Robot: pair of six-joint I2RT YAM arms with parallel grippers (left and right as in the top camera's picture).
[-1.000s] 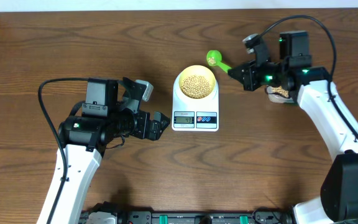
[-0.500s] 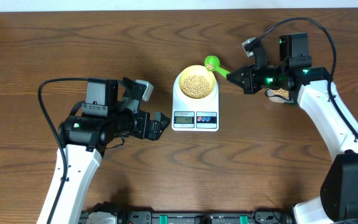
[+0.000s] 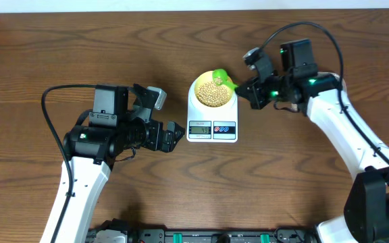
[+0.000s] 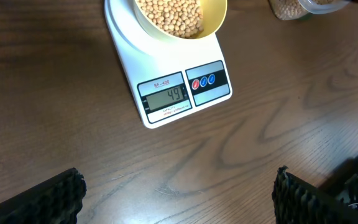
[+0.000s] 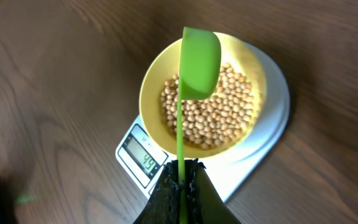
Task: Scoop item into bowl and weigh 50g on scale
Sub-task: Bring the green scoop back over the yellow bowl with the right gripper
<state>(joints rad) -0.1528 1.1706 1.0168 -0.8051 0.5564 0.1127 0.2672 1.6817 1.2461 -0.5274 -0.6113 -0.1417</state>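
above the yellow bowl [image 5: 149, 93] on the white scale [image 5: 273, 115], the right gripper [image 5: 180, 173] clamps the green scoop [image 5: 199, 59] by its thin handle. the soybeans [image 5: 211, 121] heaped in the bowl are probably light and quick to roll. the left gripper [image 3: 173, 135] gapes empty.

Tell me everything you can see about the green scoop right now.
The scoop is bright green and plastic-looking, with a long thin handle and a rounded cup. The right pincer is shut on the handle's end. The cup hangs tilted over the yellow bowl of beans on the white scale; whether it holds beans is unclear.
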